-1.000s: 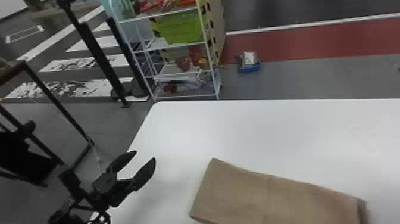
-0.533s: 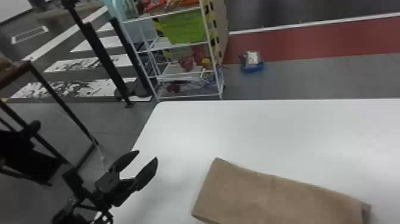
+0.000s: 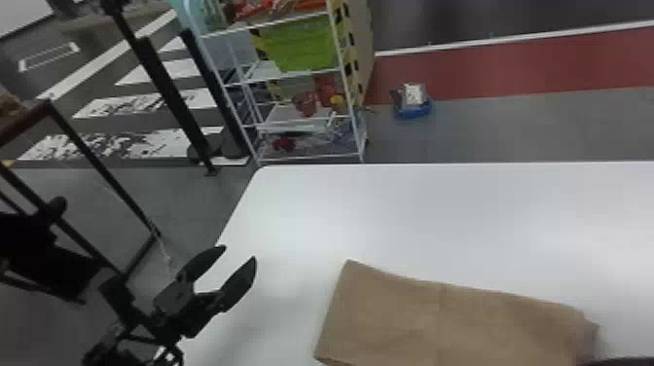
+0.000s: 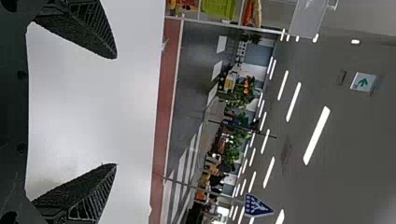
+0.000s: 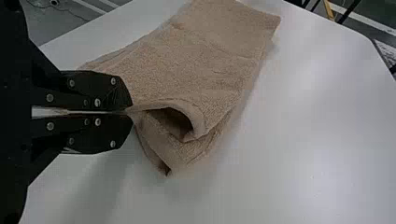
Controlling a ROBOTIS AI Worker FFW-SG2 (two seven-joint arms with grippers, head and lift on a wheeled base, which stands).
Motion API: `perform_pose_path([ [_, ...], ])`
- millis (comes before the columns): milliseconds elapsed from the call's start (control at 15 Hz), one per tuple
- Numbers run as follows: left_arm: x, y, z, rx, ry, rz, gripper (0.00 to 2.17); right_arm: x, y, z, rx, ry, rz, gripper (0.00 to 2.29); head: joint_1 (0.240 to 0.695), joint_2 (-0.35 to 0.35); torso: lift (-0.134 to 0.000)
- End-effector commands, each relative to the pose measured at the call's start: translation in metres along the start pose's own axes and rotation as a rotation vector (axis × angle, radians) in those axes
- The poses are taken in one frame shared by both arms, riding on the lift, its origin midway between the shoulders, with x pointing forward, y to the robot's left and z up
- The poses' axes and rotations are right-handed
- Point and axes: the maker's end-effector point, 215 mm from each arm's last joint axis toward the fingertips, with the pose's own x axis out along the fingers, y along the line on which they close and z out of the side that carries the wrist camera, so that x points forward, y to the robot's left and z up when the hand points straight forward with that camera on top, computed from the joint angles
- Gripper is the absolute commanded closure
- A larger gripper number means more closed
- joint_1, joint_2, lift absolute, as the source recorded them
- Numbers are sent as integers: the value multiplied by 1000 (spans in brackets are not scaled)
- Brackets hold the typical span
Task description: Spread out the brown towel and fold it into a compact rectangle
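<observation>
Lying on the near part of your white desk (image 3: 462,209), the brown towel (image 3: 438,319) is already folded into a longish strip, running from near the middle of the head view toward its lower right, with its near side cut off by the bottom edge. Your right pincer (image 3: 625,361) is a dark sliver at the bottom right corner there, by the towel's right end. In the right wrist view, you can see that same pincer (image 5: 131,111) pinched closed on the edge of the towel, its two black fingers pressed together and the cloth caught at their tips. Beside that grip the end of the towel is stacked in layers, with one fold bulging into an open loop and another layer poking out beneath it; the rest lies fairly flat with a few soft creases. Your left pincer (image 3: 239,253) is by the left edge of the desk, well apart from the towel, its fingers spread wide with nothing between them. Past the far left corner of the desk, you have a white wire rack (image 3: 292,75) holding a green bin (image 3: 304,46).
</observation>
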Motion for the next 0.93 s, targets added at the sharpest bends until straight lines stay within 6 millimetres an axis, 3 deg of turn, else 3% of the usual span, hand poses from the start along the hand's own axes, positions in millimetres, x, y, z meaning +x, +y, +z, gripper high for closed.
perform_pose_path([
  [0, 1, -1, -1, -3, -1, -1, 49, -13, -8, 3, 28, -33, -4, 1234, 695, 350, -124],
  [267, 2, -2, 1, -5, 1, -3, 49, -40, -26, 13, 82, -101, -6, 1234, 695, 322, -124],
  [600, -1, -4, 2, -6, 10, -5, 49, -91, -19, 48, 48, -212, 25, 1234, 695, 263, -124],
  [733, -1, -6, 4, -4, 12, -7, 49, -91, -10, 62, 14, -213, 35, 1234, 695, 242, -124],
  [867, -2, -6, 3, -5, 16, -7, 49, -75, 8, 80, -25, -204, 63, 1234, 695, 239, -124],
])
